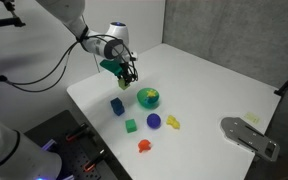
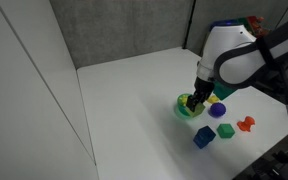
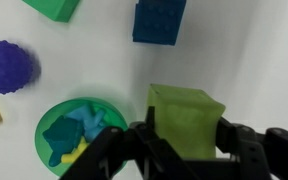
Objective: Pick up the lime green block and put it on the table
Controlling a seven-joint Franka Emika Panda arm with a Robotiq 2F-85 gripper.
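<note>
In the wrist view my gripper [image 3: 186,140] is shut on the lime green block [image 3: 184,115], a pale yellow-green cube held between the two black fingers above the white table [image 3: 254,60]. The round green bowl [image 3: 79,130] lies just to the left of the block, with teal and yellow pieces in it. In both exterior views the gripper [image 1: 129,73] [image 2: 196,102] hangs well above the table [image 1: 204,70] next to the bowl [image 1: 148,97] [image 2: 184,112]. The block is visible there.
A blue block [image 3: 159,18] [image 1: 117,106], a deeper green cube [image 3: 54,8] [image 1: 130,125], a purple ball [image 3: 6,66] [image 1: 154,121], a yellow piece [image 1: 172,122] and a red piece [image 1: 143,146] lie on the table. A grey metal fixture [image 1: 249,135] sits at the table's edge.
</note>
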